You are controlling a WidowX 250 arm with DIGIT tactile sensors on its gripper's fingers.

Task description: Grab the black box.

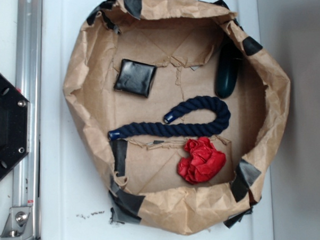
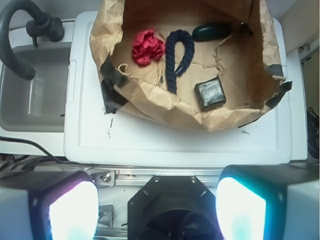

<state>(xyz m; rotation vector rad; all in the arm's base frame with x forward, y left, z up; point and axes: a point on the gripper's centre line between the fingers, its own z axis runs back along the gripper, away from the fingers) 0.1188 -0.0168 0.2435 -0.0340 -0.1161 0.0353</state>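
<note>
Four things in a crumpled brown paper tray [image 1: 267, 103] on the white surface [image 1: 62, 41]: coiled navy rope [image 1: 202, 122], teal oval [image 1: 226, 75], red cloth [image 1: 202, 160], glossy black box [image 1: 135, 77] flat near one wall. Hand [image 2: 157, 207] far above, pads spread apart, empty. Likely to slip off slick wrap, or snag soft paper wall.

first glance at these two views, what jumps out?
A crumpled brown paper tray patched with dark tape fills the white table. Inside it, a crumpled red cloth sits near one edge and a dark blue rope bent into a hook lies across the middle. The glossy black box lies flat on the rope's other side, with a dark teal oval thing by the tray wall; the gripper, fingers wide apart, is off to the side above the black base.
</note>
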